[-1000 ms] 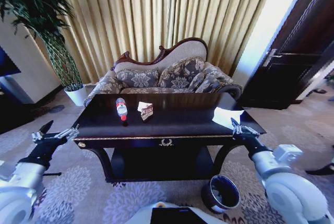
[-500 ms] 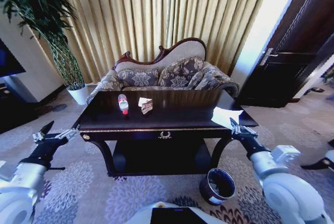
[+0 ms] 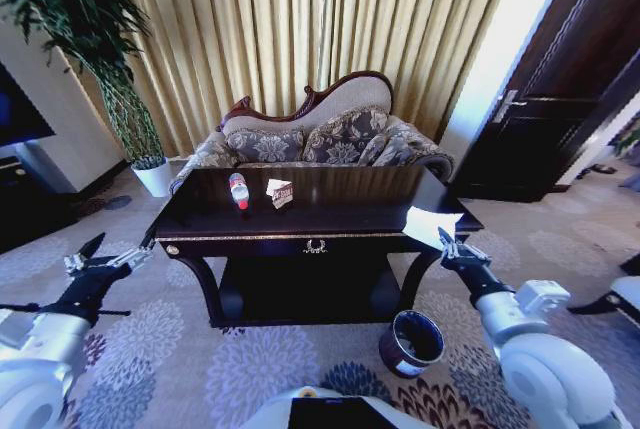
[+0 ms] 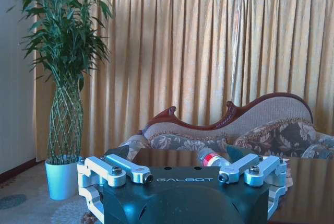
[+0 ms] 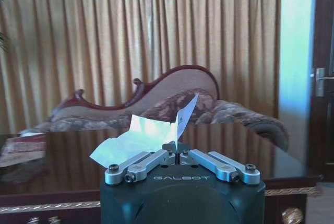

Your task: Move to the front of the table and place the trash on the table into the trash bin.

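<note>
On the dark glossy wooden surface (image 3: 340, 219) lie a clear red-capped bottle (image 3: 238, 190) and a brown-and-white wrapper (image 3: 281, 192); a white paper scrap (image 3: 430, 224) is in the right gripper. The round dark bin (image 3: 411, 343) sits on the carpet (front right). Left gripper (image 3: 107, 262) has fingers spread; right gripper (image 3: 456, 248) has fingers pressed together.

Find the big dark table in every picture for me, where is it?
Head view: the table stands mid-picture, in front of the sofa.
Left wrist view: its glossy top lies just behind the open left claw.
Right wrist view: its top spreads behind the right claw, which is shut on the white paper.
Shared landmark: the sofa with the curvy back, always behind the table.
</note>
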### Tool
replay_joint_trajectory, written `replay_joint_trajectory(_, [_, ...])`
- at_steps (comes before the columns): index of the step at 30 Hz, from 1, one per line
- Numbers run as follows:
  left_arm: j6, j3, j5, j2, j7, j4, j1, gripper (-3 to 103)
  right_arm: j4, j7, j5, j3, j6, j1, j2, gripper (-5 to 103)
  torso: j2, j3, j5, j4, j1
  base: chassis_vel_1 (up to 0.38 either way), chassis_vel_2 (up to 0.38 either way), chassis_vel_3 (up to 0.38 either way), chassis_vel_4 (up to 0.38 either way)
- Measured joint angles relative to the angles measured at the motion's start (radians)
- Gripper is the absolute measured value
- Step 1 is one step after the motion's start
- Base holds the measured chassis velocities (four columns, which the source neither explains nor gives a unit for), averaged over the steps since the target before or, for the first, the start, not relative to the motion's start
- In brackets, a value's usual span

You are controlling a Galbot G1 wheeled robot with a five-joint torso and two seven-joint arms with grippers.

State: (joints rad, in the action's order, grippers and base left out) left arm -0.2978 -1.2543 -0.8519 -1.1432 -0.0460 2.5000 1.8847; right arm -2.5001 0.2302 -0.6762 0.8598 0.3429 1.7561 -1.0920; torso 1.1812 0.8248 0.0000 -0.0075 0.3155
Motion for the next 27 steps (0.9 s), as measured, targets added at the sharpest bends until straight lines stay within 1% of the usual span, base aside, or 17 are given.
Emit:
replay_joint_trajectory(2, [0.001,0.000,0.000,-0.004,0.000,0.000,0.000,100,0.027,-0.036,0.001,-0.038,-0.020,0.004,-0.026,0,0.000,0.000,-0.0002,0.0003,0.000,0.077,-0.059,-0.048,0.064])
replay_joint_trajectory(4, [0.002,0.000,0.000,-0.005,0.000,0.000,0.000,100,0.044,-0.043,0.004,-0.046,-0.022,0.005,-0.034,0,0.000,0.000,-0.0002,0.0000,0.000,0.057,-0.050,-0.043,0.034])
replay_joint_trajectory(7, [0.005,-0.006,0.000,-0.007,0.000,0.000,0.000,100,0.215,-0.072,0.072,-0.079,-0.035,-0.010,-0.062,0,0.000,0.000,-0.0004,0.0001,0.000,0.000,0.000,0.000,0.000])
replay_joint_trajectory(8, [0.005,-0.006,0.000,-0.007,0.000,0.000,0.000,100,0.215,-0.072,0.072,-0.079,-0.035,-0.010,-0.062,0,0.000,0.000,-0.0004,0.0001,0.000,0.000,0.000,0.000,0.000])
replay_joint_trajectory(9, [0.005,-0.009,0.000,-0.008,0.001,0.000,0.001,100,0.291,-0.080,0.117,-0.087,-0.045,-0.019,-0.063,0,0.000,0.000,0.0000,0.0000,0.000,0.000,0.000,0.000,0.000])
replay_joint_trajectory(10, [0.006,-0.012,-0.001,-0.009,0.001,0.000,0.001,100,0.370,-0.093,0.191,-0.097,-0.066,-0.033,-0.060,0,-0.001,0.000,0.0005,-0.0003,0.001,0.000,0.000,0.000,0.000])
replay_joint_trajectory(11, [0.007,-0.014,-0.001,-0.009,0.001,0.000,0.001,100,0.442,-0.102,0.256,-0.103,-0.085,-0.049,-0.052,0,-0.001,0.000,0.0004,0.0002,0.001,0.000,0.000,0.000,0.000])
replay_joint_trajectory(12, [0.007,-0.014,-0.001,-0.009,0.001,0.000,0.001,100,0.442,-0.102,0.256,-0.103,-0.085,-0.049,-0.052,0,-0.001,0.000,0.0004,0.0002,0.001,0.000,0.000,0.000,0.000])
replay_joint_trajectory(14, [0.008,-0.015,-0.001,-0.011,0.001,0.000,0.002,100,0.601,-0.112,0.345,-0.123,-0.105,-0.095,-0.030,0,-0.001,0.000,0.0005,-0.0001,0.001,0.000,0.000,0.000,0.000])
replay_joint_trajectory(15, [0.008,-0.015,-0.001,-0.011,0.001,0.000,0.002,100,0.601,-0.112,0.345,-0.123,-0.105,-0.095,-0.030,0,-0.001,0.000,0.0005,-0.0001,0.001,0.000,0.000,0.000,0.000])
replay_joint_trajectory(17, [0.009,-0.015,-0.001,-0.011,0.001,0.000,0.001,100,0.730,-0.113,0.357,-0.140,-0.102,-0.151,-0.014,0,0.000,0.000,0.0003,0.0001,0.000,0.000,0.000,0.000,0.000])
replay_joint_trajectory(18, [0.009,-0.015,-0.001,-0.011,0.001,0.000,0.001,100,0.730,-0.113,0.357,-0.140,-0.102,-0.151,-0.014,0,0.000,0.000,0.0003,0.0001,0.000,0.000,0.000,0.000,0.000])
replay_joint_trajectory(20, [0.010,-0.015,-0.001,-0.012,0.002,0.000,-0.002,100,0.838,-0.110,0.362,-0.163,-0.098,-0.200,-0.012,0,0.000,0.000,0.0001,0.0000,0.000,0.000,0.000,0.000,0.000])
replay_joint_trajectory(22, [0.010,-0.015,-0.001,-0.013,0.002,0.000,-0.002,100,0.872,-0.107,0.367,-0.172,-0.098,-0.217,-0.012,0,0.000,0.000,0.0000,0.0000,0.000,0.000,0.000,0.000,0.000])
replay_joint_trajectory(24, [0.010,-0.016,0.001,-0.024,0.002,0.000,-0.004,100,0.975,-0.071,0.384,-0.198,-0.106,-0.272,-0.013,0,0.000,0.000,0.0001,0.0001,0.000,0.000,0.000,0.000,0.000])
replay_joint_trajectory(25, [0.010,-0.016,0.001,-0.024,0.002,0.000,-0.004,100,0.975,-0.071,0.384,-0.198,-0.106,-0.272,-0.013,0,0.000,0.000,0.0001,0.0001,0.000,0.000,0.000,0.000,0.000])
replay_joint_trajectory(27, [0.009,-0.016,0.002,-0.034,0.001,0.000,-0.009,100,1.037,-0.052,0.394,-0.210,-0.118,-0.300,-0.013,0,0.000,0.000,0.0002,0.0002,0.000,0.000,0.000,0.000,0.000])
